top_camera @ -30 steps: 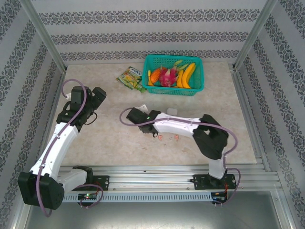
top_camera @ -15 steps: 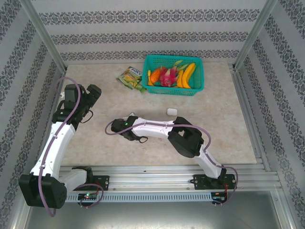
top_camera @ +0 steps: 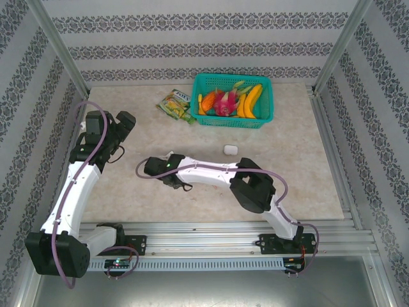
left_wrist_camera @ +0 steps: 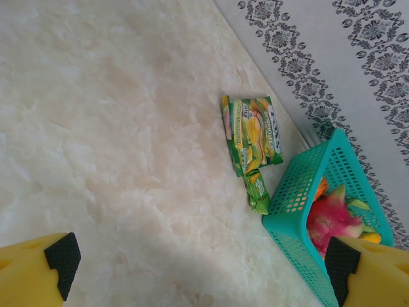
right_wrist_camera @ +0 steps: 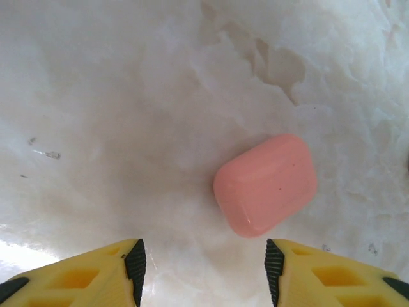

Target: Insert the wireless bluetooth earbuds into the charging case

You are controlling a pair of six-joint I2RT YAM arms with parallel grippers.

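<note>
The right pincer [right_wrist_camera: 204, 256] was positioned low over the worktop [right_wrist_camera: 96, 96] with its yellow fingers [right_wrist_camera: 77, 275] spread apart and pinching nothing. The pink charging case [right_wrist_camera: 265, 184] lay closed on the worktop just ahead of the gap between the fingers, offset toward the right-hand finger, set at a slant, and touching neither finger. In the top view, a white case [top_camera: 230, 149] rested on the worktop between the right arm and the teal basket [top_camera: 233, 118]. The left pincer [left_wrist_camera: 203, 259] was held above the left part of the worktop, fingers spread wide and gripping nothing. A green snack packet [left_wrist_camera: 252, 131] lay just beside the basket, which contained a dragon fruit [left_wrist_camera: 332, 217].
</note>
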